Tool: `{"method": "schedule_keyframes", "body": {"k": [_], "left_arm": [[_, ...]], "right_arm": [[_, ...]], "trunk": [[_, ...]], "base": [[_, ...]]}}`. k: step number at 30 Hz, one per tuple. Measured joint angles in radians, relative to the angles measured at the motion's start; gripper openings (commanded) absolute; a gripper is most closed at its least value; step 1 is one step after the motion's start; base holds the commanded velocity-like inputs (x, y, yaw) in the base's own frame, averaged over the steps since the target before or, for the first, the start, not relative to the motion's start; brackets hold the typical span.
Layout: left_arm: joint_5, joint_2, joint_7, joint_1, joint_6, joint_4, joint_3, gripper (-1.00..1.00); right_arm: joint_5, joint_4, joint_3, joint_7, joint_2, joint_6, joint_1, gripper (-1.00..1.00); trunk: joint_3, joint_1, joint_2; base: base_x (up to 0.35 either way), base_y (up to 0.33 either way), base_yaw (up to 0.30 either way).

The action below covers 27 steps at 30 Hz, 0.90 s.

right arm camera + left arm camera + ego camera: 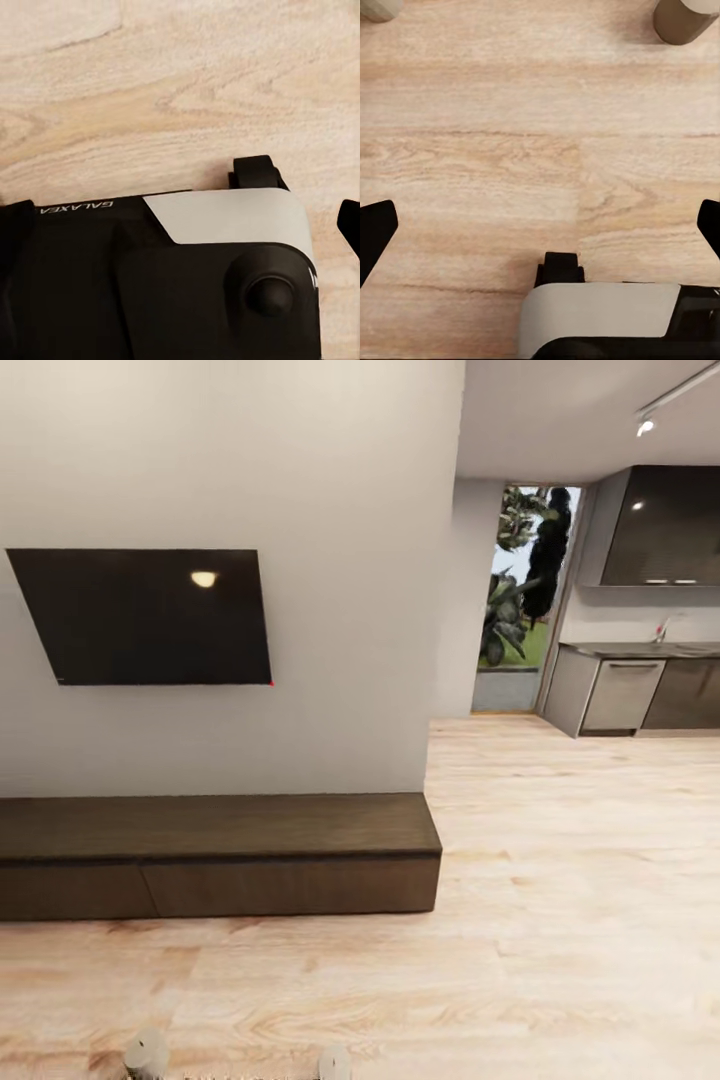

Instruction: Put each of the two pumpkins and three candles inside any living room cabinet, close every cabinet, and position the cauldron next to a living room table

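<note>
Two candles [147, 1053] are standing on the floor [560, 920] at the near edge, the cabinet [215, 855] sitting shut beyond. Both pincers are hanging apart, empty. Rolling forward is risking toppling the candles.

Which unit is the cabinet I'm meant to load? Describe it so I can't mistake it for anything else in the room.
Find the dark TV on the white wall; directly beneath it, on the wood floor, runs the cabinet. It is long, low and dark brown, with wide handle-less fronts, all shut. The grey kitchen units, far off to the right, are paler and stand taller under a counter.
</note>
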Motion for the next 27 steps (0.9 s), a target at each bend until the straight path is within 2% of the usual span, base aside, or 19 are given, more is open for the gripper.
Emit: {"method": "schedule_keyframes", "body": {"k": [3, 6, 16, 24, 27], "left_arm": [[0.0, -0.001, 0.002, 0.0, -0.075, 0.063, 0.001, 1.0], [-0.001, -0.002, 0.012, 0.0, -0.114, 0.09, 0.001, 1.0], [0.0, -0.003, 0.053, 0.0, -0.137, 0.103, -0.001, 1.0], [0.0, -0.003, 0.055, 0.0, -0.141, 0.104, -0.004, 1.0], [-0.001, -0.004, 0.055, 0.0, -0.182, 0.108, -0.006, 1.0]], "right_arm": [[0.003, 0.001, 0.003, 0.0, 0.005, -0.052, 0.001, 1.0], [0.008, 0.002, 0.005, 0.0, 0.008, -0.071, 0.001, 1.0], [0.012, 0.002, 0.006, 0.0, 0.009, -0.089, 0.005, 1.0], [0.015, 0.002, 0.008, 0.0, 0.01, -0.092, 0.008, 1.0], [0.016, 0.002, 0.01, 0.0, 0.011, -0.093, 0.008, 1.0]], "trunk": [[0.0, 0.0, 0.0], [0.0, 0.0, 0.0], [-0.007, 0.0, 0.0], [-0.012, 0.0, 0.0], [-0.015, 0.0, 0.0]], "base": [[-0.036, 0.0, 0.292], [-0.127, 0.0, 0.287], [-0.269, 0.0, 0.282], [-0.127, 0.0, 0.281], [-0.194, 0.0, 0.281]]}}
